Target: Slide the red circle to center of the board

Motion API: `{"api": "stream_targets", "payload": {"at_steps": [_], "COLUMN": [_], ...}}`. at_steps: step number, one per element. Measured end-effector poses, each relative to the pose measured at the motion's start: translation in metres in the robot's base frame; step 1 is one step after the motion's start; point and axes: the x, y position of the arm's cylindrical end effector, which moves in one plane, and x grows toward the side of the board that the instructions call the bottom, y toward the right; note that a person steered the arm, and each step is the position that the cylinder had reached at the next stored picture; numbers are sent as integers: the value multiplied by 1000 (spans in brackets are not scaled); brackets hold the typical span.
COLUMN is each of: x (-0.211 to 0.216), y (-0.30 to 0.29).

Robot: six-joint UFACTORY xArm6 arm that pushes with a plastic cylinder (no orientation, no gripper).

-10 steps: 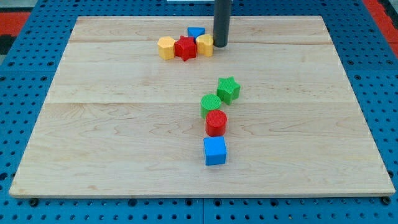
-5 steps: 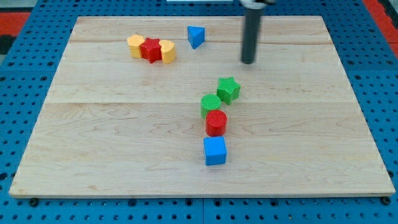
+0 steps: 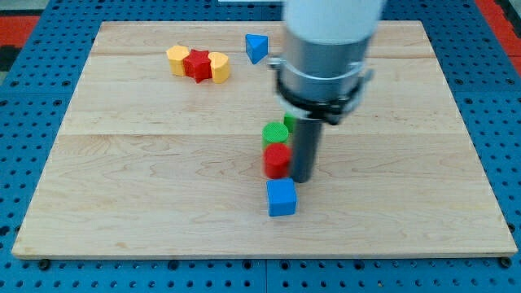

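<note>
The red circle (image 3: pixel 276 161) stands near the middle of the wooden board (image 3: pixel 163 163). My tip (image 3: pixel 302 178) is right against its right side. A green circle (image 3: pixel 274 134) touches the red circle from above. A green star (image 3: pixel 289 121) is mostly hidden behind my rod. A blue cube (image 3: pixel 282 198) sits just below the red circle and my tip.
At the view's top left, a yellow block (image 3: pixel 177 59), a red star (image 3: pixel 197 64) and another yellow block (image 3: pixel 218 67) stand in a row. A blue triangle (image 3: pixel 256 46) sits to their right. The arm's wide body covers the board's upper middle.
My tip came down from the board's top to the red circle's right side. Earlier it shoved the yellow and red cluster left, away from the blue triangle. The red circle has shifted slightly left.
</note>
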Motion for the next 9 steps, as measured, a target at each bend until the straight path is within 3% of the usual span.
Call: {"api": "stream_targets", "payload": {"at_steps": [2,5,9], "x": [-22,-38,-90], "y": [-69,-85,-39]}}
